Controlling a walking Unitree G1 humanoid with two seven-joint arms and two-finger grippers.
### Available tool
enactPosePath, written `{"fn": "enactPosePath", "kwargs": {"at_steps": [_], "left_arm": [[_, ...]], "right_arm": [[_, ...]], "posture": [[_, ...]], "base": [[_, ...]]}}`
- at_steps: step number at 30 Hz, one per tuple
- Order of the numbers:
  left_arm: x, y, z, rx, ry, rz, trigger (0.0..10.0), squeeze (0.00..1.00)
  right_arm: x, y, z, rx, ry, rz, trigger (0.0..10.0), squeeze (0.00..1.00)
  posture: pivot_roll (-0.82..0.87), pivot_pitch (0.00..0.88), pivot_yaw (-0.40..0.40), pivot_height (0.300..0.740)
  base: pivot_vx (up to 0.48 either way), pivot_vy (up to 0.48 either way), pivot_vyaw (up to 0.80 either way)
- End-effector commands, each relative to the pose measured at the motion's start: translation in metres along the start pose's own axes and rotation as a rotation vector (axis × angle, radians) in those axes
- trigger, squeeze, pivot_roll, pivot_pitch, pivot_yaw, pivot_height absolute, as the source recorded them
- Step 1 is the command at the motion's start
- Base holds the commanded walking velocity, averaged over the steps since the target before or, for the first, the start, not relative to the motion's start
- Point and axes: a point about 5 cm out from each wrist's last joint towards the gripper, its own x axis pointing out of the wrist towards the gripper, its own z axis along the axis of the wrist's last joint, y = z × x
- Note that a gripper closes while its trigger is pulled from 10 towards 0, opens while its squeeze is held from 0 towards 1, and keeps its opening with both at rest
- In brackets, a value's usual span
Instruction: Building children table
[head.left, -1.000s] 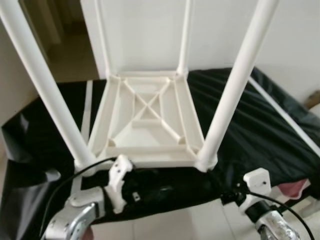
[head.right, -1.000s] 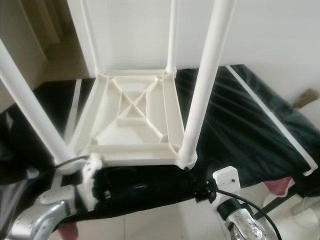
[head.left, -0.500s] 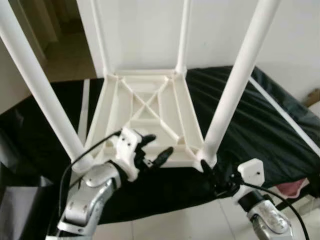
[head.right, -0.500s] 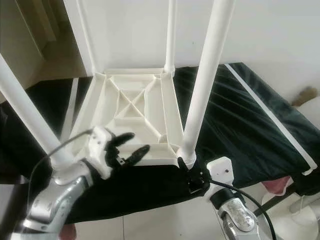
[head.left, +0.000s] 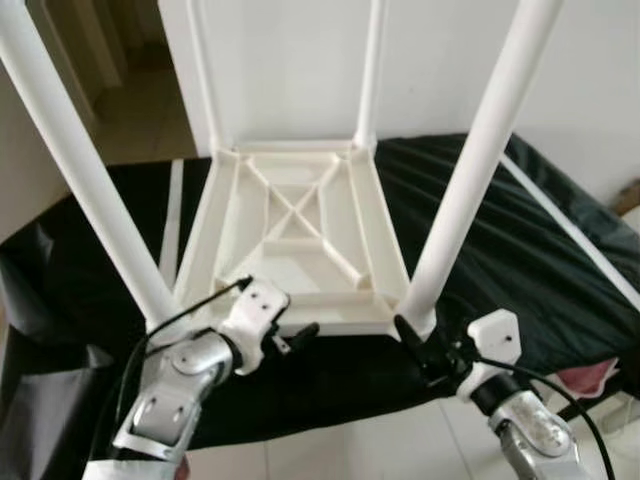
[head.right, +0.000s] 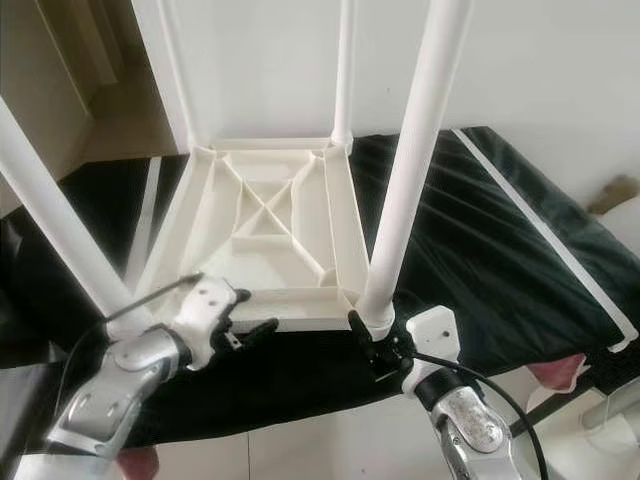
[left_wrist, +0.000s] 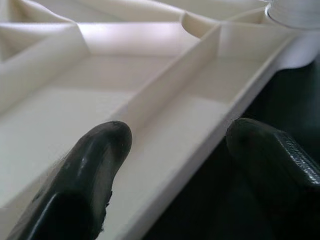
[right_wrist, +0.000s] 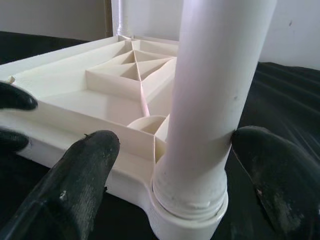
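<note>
Since half a second ago the left gripper has drawn back from above the table's underside to its near rim, and the right gripper has closed in on the near right leg; the table itself has not shifted. It lies upside down on a black sheet spread over a raised surface, ribbed underside up, four white legs rising, its far edge close to the white wall. The left fingers are spread, one over the pale underside just inside the near rim, the other out over the black sheet, so that the rim runs between them; whether they touch it cannot be told. The right fingers are spread too, one on each side of the base of the near right leg where it enters its socket at the table's near right corner; the right-hand finger looks against the leg, the other just beside it. A cable loops from the left wrist.
</note>
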Motion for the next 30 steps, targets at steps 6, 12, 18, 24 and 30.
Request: {"fn": "enactPosePath", "kwargs": {"at_steps": [6,12,18,24,30], "left_arm": [[-0.008,0.005,-0.023,-0.018,0.135,0.107,10.0,0.0],[-0.015,0.005,-0.041,-0.022,0.221,0.081,10.0,0.0],[-0.015,0.009,-0.048,0.013,0.26,0.12,10.0,0.0],[-0.012,0.022,-0.045,0.053,0.256,0.212,10.0,0.0],[-0.007,0.028,-0.037,0.147,0.249,0.253,10.0,0.0]], "right_arm": [[0.005,-0.007,0.002,-0.002,0.0,-0.003,10.0,0.0],[0.011,-0.006,0.0,0.019,-0.002,0.006,10.0,0.0],[0.018,-0.009,-0.002,0.04,-0.004,-0.018,10.0,0.0],[0.024,-0.012,-0.003,0.077,-0.015,-0.059,10.0,0.0],[0.03,-0.012,-0.004,0.085,-0.021,-0.061,10.0,0.0]], "posture": [[-0.01,0.0,0.017,0.74],[-0.01,0.0,0.02,0.74],[-0.01,0.0,0.018,0.74],[0.0,0.0,0.011,0.74],[0.0,0.0,0.014,0.74]], "base": [[0.0,0.0,0.0],[0.0,0.0,0.0],[0.0,0.0,0.0],[0.0,0.0,0.0],[0.0,0.0,0.0]]}}
